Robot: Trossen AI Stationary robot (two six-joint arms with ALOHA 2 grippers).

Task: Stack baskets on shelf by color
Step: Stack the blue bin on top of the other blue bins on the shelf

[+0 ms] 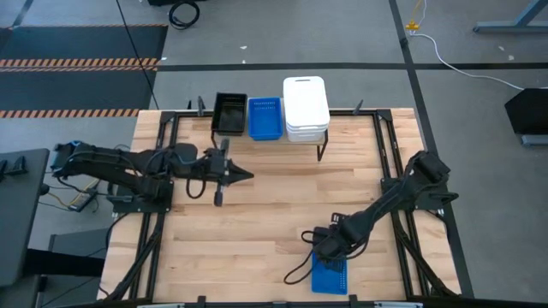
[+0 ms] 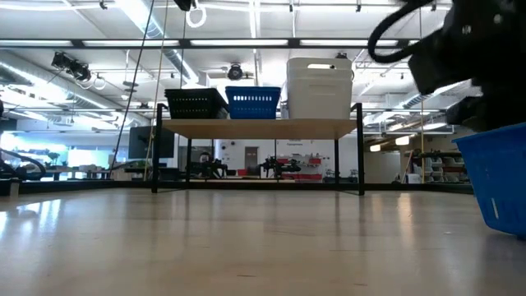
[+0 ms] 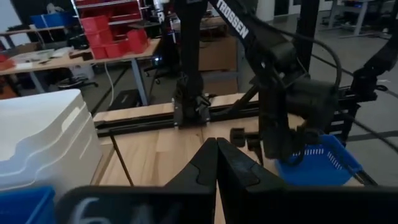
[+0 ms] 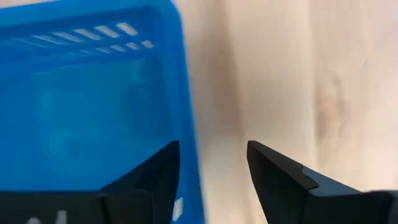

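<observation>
baskets are spread between two places. in the high view, a black basket (image 1: pixel 229 113), a blue basket (image 1: pixel 265 118) and a white stack (image 1: pixel 306 109) are lined up on the shelf (image 1: pixel 324 135) at the far edge of the counter (image 1: pixel 274 205), one colour per spot, so the sorting seems largely done. a loose blue basket (image 1: pixel 330 275) is left at the near edge, right of centre, and the right gripper (image 1: pixel 323 249) is lowered over its far end, probably to lift it toward the blue one on the shelf. the left gripper (image 1: pixel 245 176) is in motion left of centre, near the shelf, pointing right, clear of the work.

in the low view, the three colours are seen side by side on the shelf top, black left, blue middle, white right and tallest. the loose blue basket is cropped at the right edge with the right arm looming above it.

in the left wrist view, the left gripper (image 3: pixel 216 163) is seen pressed fully shut with nothing between its fingers; the right arm and the loose blue basket (image 3: pixel 311 163) lie beyond it.

in the right wrist view, the right gripper (image 4: pixel 211 163) is part open, one finger over the basket's inside and the other over bare counter, so its wall (image 4: pixel 186 106) is straddled for a pinch. nothing is held yet.
</observation>
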